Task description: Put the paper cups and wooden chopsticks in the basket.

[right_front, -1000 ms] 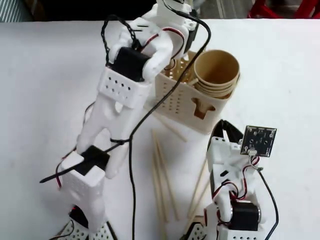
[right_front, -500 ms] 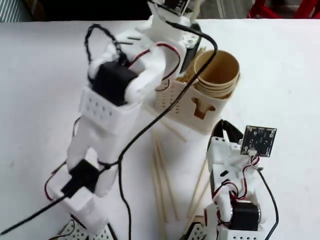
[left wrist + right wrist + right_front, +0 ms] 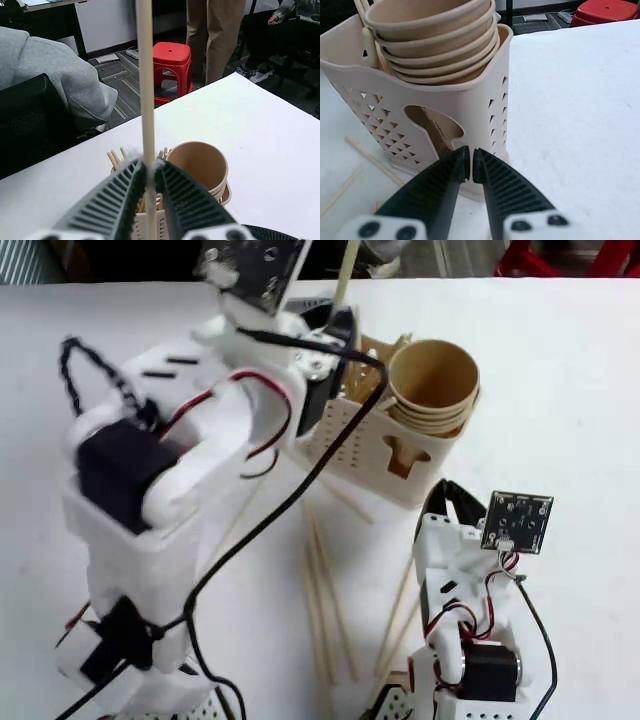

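One chopstick point(image 3: 146, 100) stands upright, pinched between the ribbed fingers point(image 3: 180, 195) of the left tool point(image 3: 150, 172), which is clamped tight on it. In the high view that stick point(image 3: 345, 280) pokes up at the top centre of the frame, over the basket's back side. The basket point(image 3: 355, 445) sits upper centre on the white desk point(image 3: 560, 390). A nested stack of paper cups point(image 3: 433, 380) fills its right-hand part, and a few chopsticks point(image 3: 375, 348) lean in the part beside the cups. From the left wrist, the cups point(image 3: 197, 162) show to the right of the held stick's lower part, and those stick tips point(image 3: 114, 159) on either side of it.

Loose chopsticks point(image 3: 318, 600) lie scattered on the desk below the basket, lower centre, between the two arms.

The right tool point(image 3: 471, 161) sits low at the lower right, its fingers closed together with nothing between them. It points at the basket wall point(image 3: 485, 115), close to it, with the cup stack point(image 3: 430, 30) above.
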Robot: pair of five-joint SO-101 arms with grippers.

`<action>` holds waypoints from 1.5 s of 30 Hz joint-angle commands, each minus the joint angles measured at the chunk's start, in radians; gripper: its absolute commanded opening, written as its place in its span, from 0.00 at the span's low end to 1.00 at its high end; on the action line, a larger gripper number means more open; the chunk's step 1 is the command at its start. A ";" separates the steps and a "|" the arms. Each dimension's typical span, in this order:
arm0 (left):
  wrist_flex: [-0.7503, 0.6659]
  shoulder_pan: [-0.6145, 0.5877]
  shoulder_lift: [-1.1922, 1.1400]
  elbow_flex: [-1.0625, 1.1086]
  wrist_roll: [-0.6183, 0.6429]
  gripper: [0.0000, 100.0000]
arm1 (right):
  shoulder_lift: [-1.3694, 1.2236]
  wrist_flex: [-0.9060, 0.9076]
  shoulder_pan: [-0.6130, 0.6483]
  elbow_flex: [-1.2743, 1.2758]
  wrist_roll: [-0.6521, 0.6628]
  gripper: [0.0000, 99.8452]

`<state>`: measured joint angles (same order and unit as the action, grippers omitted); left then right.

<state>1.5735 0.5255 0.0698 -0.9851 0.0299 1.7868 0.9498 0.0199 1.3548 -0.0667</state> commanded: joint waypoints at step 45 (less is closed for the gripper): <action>-1.057 0.007 0.912 1.528 -0.089 0.02 | 0.007 -0.021 -0.007 -0.006 -0.005 0.03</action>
<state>0.8554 0.5271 0.9628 0.3222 -0.0161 1.7868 0.9498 0.0199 1.3548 -0.0667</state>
